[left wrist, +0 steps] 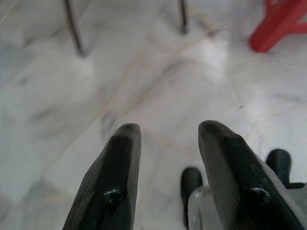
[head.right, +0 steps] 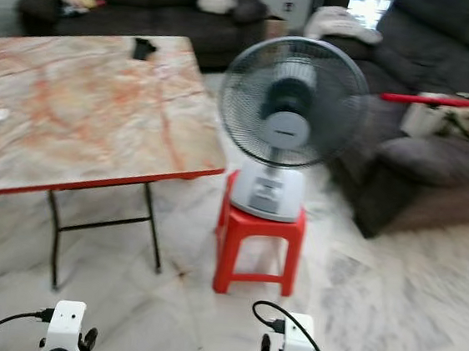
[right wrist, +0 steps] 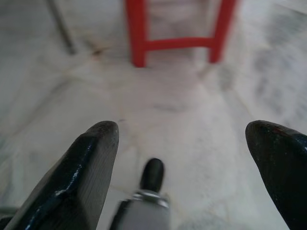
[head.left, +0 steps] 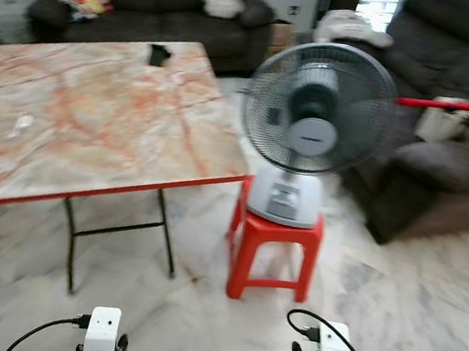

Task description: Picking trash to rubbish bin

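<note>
Both your grippers, left (left wrist: 165, 139) & right (right wrist: 182, 139), hang low w/ fingers apart over the floor (head.left: 406, 302), fan (head.left: 317, 109) on stool (head.left: 275, 251) ahead.

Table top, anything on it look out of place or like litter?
A small white crumpled scrap lies on the table, probably litter. A dark object sits near the far edge, too blurred to identify.

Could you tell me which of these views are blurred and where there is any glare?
Both eye views are softly blurred overall, the fan and table smeared; the left wrist view shows glare on the marble floor; the right wrist view blurs the red stool.
</note>
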Controlling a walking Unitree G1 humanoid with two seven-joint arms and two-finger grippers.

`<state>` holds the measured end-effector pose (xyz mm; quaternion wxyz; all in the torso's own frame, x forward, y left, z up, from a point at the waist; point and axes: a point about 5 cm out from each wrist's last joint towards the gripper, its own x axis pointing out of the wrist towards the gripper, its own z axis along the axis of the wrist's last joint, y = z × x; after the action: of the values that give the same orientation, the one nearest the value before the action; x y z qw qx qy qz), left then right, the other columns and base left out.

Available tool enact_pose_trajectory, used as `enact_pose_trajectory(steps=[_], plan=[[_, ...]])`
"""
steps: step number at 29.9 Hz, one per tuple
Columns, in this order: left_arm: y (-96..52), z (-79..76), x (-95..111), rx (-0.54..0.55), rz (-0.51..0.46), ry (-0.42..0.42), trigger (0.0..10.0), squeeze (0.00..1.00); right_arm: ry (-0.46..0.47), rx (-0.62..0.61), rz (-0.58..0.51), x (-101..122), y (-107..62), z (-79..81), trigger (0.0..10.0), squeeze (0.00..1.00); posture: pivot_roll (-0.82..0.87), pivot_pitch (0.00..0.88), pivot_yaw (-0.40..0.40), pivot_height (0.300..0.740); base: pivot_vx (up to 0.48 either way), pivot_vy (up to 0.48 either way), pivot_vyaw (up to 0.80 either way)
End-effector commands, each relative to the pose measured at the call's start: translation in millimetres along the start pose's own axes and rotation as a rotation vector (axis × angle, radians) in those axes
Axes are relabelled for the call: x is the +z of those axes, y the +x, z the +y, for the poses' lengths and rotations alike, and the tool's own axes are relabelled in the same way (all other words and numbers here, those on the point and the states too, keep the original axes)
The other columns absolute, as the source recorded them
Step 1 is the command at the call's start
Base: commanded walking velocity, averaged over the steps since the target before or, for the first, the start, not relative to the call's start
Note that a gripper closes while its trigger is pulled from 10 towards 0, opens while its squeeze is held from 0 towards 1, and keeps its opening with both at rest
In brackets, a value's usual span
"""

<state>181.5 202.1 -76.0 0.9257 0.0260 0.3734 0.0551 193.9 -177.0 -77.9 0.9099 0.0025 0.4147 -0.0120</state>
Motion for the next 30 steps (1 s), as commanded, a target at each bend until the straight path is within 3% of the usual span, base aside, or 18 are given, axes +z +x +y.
enact_pose_trajectory(steps=[1, 7, 20, 23, 27, 29, 30], plan=[[-1.5, 2.2, -5.0, 0.003, 0.02, 0.021, 10.0, 0.0, -0.01, 0.006, -0.006, 3.3, 0.9, 0.8, 10.0, 0.0, 0.01, 0.0, 0.015, 0.74, 0.0, 0.0, 0.8], [-2.9, 3.2, -8.8, 0.013, 0.032, 0.016, 10.0, 0.0, -0.014, 0.007, -0.005, 5.2, 1.5, 0.7, 10.0, 0.0, 0.01, 0.0, 0.009, 0.74, 0.0, 0.0, 0.8], [1.4, -4.9, 3.0, 0.026, -0.006, -0.028, 10.0, 0.0, -0.03, 0.025, -0.036, 18.9, 4.3, 0.0, 10.0, 0.0, 0.0, 0.0, -0.022, 0.74, 0.0, 0.0, 0.8], [1.1, -7.2, 3.8, 0.028, -0.02, -0.024, 10.0, 0.0, -0.015, 0.029, -0.053, 24.0, 5.1, -0.4, 10.0, 0.0, 0.01, 0.0, -0.03, 0.74, 0.0, 0.0, 0.0], [1.7, -7.6, 19.2, 0.024, -0.138, 0.053, 10.0, 0.0, -0.04, 0.057, -0.096, 35.7, 6.9, 5.0, 10.0, 0.0, 0.02, 0.0, -0.042, 0.74, 0.0, 0.0, 0.0], [0.9, -5.1, 33.0, 0.035, -0.241, 0.069, 10.0, 0.0, -0.051, 0.077, -0.138, 45.9, 7.9, 8.9, 10.0, 0.0, 0.03, 0.0, -0.047, 0.74, 0.0, 0.0, 0.0], [-2.2, 0.2, 50.5, 0.063, -0.371, 0.108, 10.0, 0.0, -0.053, 0.098, -0.196, 59.1, 8.6, 13.2, 10.0, 0.0, 0.04, 0.0, -0.054, 0.74, 0.0, 0.0, 0.0]])
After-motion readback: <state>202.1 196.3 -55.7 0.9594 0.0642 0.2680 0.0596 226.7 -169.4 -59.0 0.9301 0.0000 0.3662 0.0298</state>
